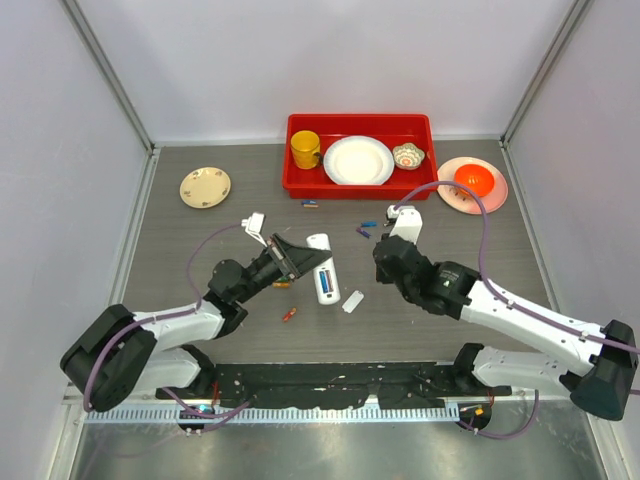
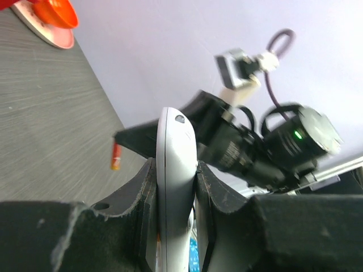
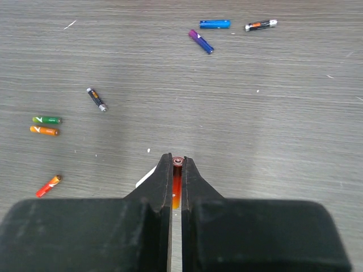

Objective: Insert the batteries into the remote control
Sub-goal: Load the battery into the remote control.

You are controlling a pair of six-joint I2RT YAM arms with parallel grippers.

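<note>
My left gripper [image 1: 303, 262] [image 2: 174, 165] is shut on the white remote control [image 1: 322, 268] [image 2: 174, 133], gripping its front and back. The remote's back slot faces up in the top view with a blue battery [image 1: 326, 281] in it. My right gripper [image 1: 384, 263] [image 3: 177, 164] is shut on a red-orange battery [image 3: 177, 182], just right of the remote. Loose batteries lie on the table: blue [image 3: 215, 24], purple [image 3: 201, 41], green [image 3: 46, 120], orange [image 3: 44, 131], red-orange [image 3: 49, 185] and two dark ones [image 3: 96, 99] [image 3: 261, 25].
A small white battery cover [image 1: 353, 301] lies by the remote's near end. A red tray [image 1: 296, 184] with a yellow cup, white plate and small bowl stands at the back. A pink plate with an orange bowl [image 1: 474, 180] is back right, a cream saucer [image 1: 205, 187] back left.
</note>
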